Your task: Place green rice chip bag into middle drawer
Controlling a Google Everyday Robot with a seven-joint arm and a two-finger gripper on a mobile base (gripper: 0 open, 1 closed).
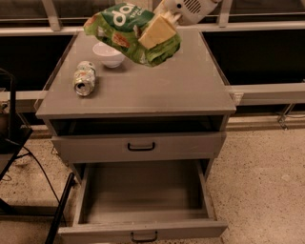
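We log hand [159, 28] at 12 o'clock, clenched on green rice chip bag [125, 29] above desk [167, 90] rear edge; middle drawer [181, 228] at 6 o'clock stands open.

The gripper [161, 27], at the top of the view: white rounded housing [183, 13], slotted vent grille [191, 5], flat tan finger pad [155, 33].

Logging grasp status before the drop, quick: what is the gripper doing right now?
Gripper: closed on the green rice chip bag, holding it in the air above the cabinet top.
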